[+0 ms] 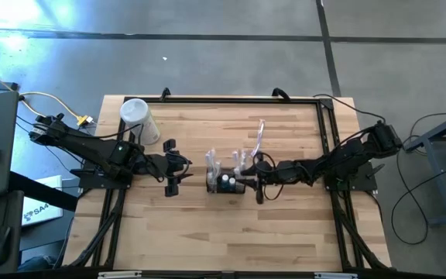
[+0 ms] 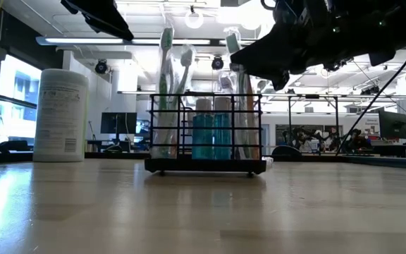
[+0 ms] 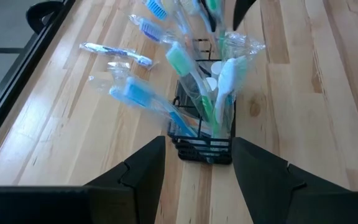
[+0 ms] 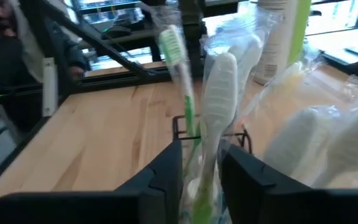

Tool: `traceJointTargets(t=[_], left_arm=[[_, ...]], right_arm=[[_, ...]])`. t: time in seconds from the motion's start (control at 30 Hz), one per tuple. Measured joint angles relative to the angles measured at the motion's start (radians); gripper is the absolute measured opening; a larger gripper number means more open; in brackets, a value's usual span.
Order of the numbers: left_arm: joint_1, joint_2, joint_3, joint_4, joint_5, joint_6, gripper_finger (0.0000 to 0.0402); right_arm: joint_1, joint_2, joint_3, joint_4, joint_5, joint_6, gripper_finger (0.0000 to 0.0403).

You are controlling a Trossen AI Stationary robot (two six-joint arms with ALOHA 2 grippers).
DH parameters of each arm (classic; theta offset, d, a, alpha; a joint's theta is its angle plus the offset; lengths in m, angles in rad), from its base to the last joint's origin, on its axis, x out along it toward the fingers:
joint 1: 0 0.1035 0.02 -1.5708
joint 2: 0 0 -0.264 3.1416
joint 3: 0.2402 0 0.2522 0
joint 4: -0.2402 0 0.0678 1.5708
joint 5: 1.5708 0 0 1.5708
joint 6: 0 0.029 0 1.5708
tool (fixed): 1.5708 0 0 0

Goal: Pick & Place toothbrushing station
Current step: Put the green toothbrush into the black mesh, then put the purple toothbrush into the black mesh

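We see the caddy (image 1: pixel 227 183) standing upright on the table (image 1: pixel 207 232), near its middle, already holding several wrapped toothbrushes (image 2: pixel 168 85) and two blue bottles (image 2: pixel 212 136). 1 more brush (image 1: pixel 259 133) lies loose on the wood, farther back and a little to the right, so we judge the station only partly stocked.

The right gripper (image 1: pixel 248 184) is at the caddy's right end. In its own wrist view its fingers (image 4: pixel 166 177) stand a little apart on either side of a wrapped green and white brush (image 4: pixel 210 124) sitting in the caddy; we cannot tell whether they pinch it or are letting go.

The left gripper (image 1: pixel 173 169) waits just left of the caddy, spread and holding nothing. A white canister (image 1: pixel 139 120) stands at the far left.
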Motion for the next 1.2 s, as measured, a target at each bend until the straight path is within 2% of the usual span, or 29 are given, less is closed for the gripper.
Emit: traceJointTargets(t=[0.17, 0.6, 0.93, 1.07, 1.2], left_arm=[[0.000, 0.000, 0.000, 0.003, 0.000, 0.000, 0.0182], [0.000, 0.000, 0.000, 0.004, 0.000, 0.000, 0.0182], [0.000, 0.000, 0.000, 0.004, 0.000, 0.000, 0.0182], [0.000, 0.000, 0.000, 0.004, 0.000, 0.000, 0.0182], [0.000, 0.000, 0.000, 0.003, 0.000, 0.000, 0.0182]], right_arm=[[0.000, -0.004, 0.000, -0.014, -0.060, 0.008, 0.0119], [0.021, -0.040, 0.000, -0.033, -0.029, 0.008, 0.0209], [0.069, -0.137, 0.000, -0.148, -0.001, -0.021, 0.0202], [0.116, -0.206, 0.001, -0.184, -0.005, -0.062, 0.0201], [0.163, -0.312, 0.001, -0.306, -0.023, -0.127, 0.0200]])
